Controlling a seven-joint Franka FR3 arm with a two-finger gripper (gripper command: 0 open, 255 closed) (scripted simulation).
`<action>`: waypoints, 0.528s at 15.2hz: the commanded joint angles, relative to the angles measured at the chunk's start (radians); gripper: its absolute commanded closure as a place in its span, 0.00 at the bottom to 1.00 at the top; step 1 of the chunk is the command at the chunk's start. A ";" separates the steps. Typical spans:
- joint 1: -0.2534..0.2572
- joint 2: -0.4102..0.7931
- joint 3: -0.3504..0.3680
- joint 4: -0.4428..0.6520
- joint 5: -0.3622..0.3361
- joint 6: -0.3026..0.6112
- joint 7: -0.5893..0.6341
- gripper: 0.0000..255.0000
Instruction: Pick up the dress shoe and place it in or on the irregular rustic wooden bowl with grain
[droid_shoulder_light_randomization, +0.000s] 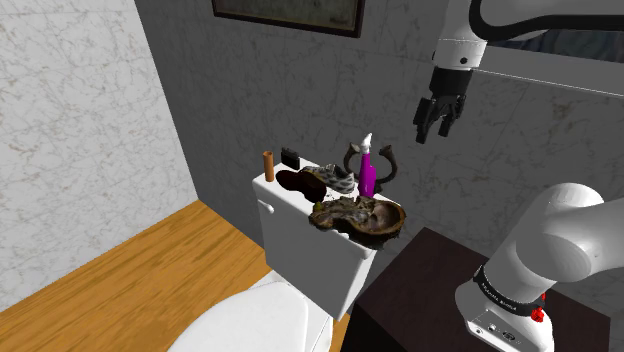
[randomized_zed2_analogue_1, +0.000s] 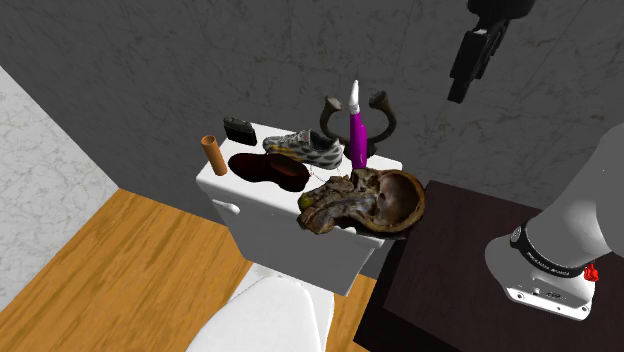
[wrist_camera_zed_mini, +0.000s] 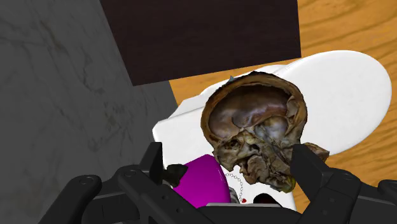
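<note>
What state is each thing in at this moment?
Gripper: open, empty, in the air above the tank.
Dress shoe: lying on the tank top, not held.
Bowl: opening up, no shoe in it.
Sneaker: on its sole, beside the dress shoe.
Spray bottle: upright.
Brown cylinder: standing on end.
Toilet lid: shut.

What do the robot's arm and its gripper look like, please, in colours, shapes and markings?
The arm is built of rounded, glossy white links with dark joints. A black band with faint pale lettering rings one lower link, with a small red mark beside it. The gripper is all black: a blocky body and two angular fingers.
</note>
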 joint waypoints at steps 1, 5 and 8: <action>0.000 0.000 0.000 0.000 0.000 0.000 0.000 0.00; 0.020 0.101 0.023 -0.020 0.012 0.152 0.003 0.00; 0.034 0.188 0.041 -0.020 0.019 0.261 0.006 0.00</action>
